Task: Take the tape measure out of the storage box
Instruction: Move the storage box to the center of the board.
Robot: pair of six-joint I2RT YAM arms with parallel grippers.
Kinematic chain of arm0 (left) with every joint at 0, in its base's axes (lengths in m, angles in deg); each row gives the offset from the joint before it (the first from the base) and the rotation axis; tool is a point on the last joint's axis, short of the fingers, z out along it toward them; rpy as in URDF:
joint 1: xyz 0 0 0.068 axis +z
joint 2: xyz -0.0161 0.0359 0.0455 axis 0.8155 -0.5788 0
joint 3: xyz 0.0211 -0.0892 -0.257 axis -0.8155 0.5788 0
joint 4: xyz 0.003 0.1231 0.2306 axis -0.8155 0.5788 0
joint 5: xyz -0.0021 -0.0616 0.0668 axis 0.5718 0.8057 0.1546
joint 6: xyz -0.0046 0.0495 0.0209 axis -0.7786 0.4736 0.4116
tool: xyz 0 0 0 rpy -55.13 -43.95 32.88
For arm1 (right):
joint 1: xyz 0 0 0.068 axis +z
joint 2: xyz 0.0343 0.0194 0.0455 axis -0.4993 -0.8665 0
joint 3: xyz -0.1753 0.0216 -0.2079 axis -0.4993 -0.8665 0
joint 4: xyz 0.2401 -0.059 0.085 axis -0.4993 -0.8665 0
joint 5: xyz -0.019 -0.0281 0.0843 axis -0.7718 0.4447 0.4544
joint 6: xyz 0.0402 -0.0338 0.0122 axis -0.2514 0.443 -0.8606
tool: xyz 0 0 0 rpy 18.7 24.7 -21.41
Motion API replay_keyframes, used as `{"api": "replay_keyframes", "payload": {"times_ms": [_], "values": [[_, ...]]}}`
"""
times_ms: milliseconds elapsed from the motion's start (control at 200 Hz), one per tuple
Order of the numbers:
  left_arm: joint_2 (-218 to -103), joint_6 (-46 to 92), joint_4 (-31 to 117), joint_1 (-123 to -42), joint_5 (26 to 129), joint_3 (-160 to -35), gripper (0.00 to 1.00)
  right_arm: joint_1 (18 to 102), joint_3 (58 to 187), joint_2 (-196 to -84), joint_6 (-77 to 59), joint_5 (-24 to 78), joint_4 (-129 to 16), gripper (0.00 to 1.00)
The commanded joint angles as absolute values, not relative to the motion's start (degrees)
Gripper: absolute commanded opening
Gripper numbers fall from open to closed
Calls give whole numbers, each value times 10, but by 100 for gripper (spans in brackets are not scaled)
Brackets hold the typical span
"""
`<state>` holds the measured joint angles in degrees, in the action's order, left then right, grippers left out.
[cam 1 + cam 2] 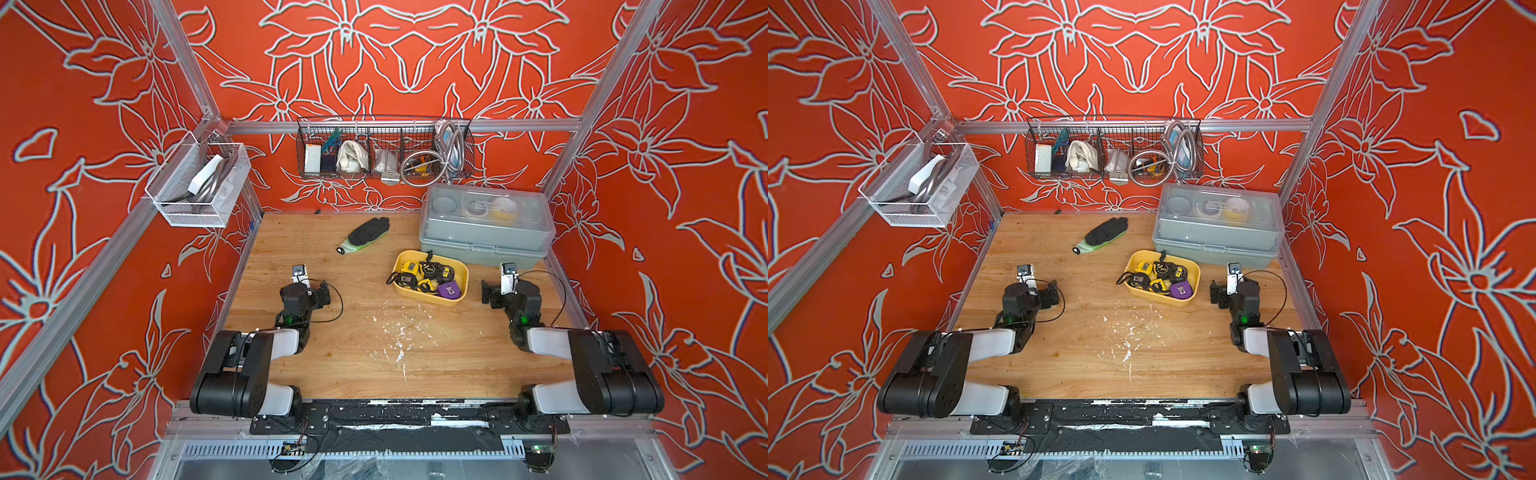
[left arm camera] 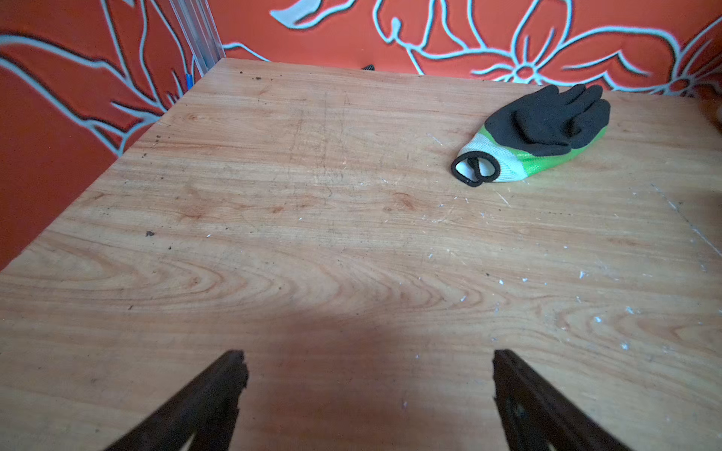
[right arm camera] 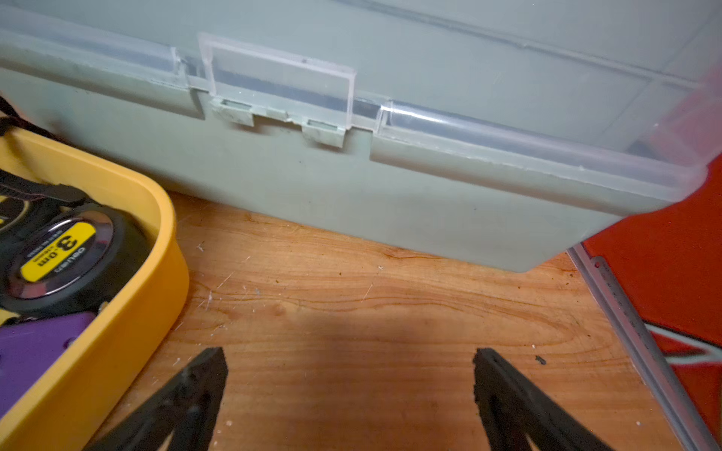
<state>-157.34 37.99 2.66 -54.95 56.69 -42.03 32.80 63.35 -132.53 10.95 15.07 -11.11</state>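
Observation:
The storage box (image 1: pixel 419 297), a shallow yellow tub, sits right of centre on the wooden table in both top views. It holds several tape measures: black-and-yellow ones (image 1: pixel 432 270) and a purple one (image 1: pixel 449 289). My right gripper (image 1: pixel 509 270) hovers just right of the tub, open and empty. In the right wrist view its jaws (image 3: pixel 349 361) stand wide over bare wood, with the tub wall (image 3: pixel 117 351) and a black-and-yellow tape measure (image 3: pixel 58 257) beside them. My left gripper (image 1: pixel 299 272) is well left of the tub, open over bare table (image 2: pixel 367 363).
A large grey case (image 1: pixel 486 224) with a translucent lid stands right behind the tub, close ahead of the right gripper (image 3: pixel 351 187). A black-and-green glove (image 1: pixel 363 235) lies at the back centre. Wire baskets hang on the back wall (image 1: pixel 384 151) and left wall (image 1: pixel 199 183).

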Motion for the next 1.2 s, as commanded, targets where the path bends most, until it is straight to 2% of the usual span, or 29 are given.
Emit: {"api": "replay_keyframes", "payload": {"times_ms": [0, 936, 1001, 1081, 1176, 1196], "values": [[-1574, 386, 13, -549, 569, -416, 100, 324, 634, -1326, 114, 155, -99, 100], [-1572, 383, 20, -545, 577, -421, 100, 298, 645, -1325, 99, 193, -119, 100], [-1549, 373, 74, -544, 552, -446, 100, 298, 657, -1319, 87, 171, -134, 100], [-1508, 363, 224, -543, 523, -519, 100, 297, 700, -1278, 74, 136, -247, 100], [-1486, 353, 388, -544, 541, -616, 100, 299, 751, -1239, 63, 145, -351, 100], [-1487, 352, 432, -543, 552, -638, 100, 299, 777, -1231, 39, 141, -410, 100]]}}
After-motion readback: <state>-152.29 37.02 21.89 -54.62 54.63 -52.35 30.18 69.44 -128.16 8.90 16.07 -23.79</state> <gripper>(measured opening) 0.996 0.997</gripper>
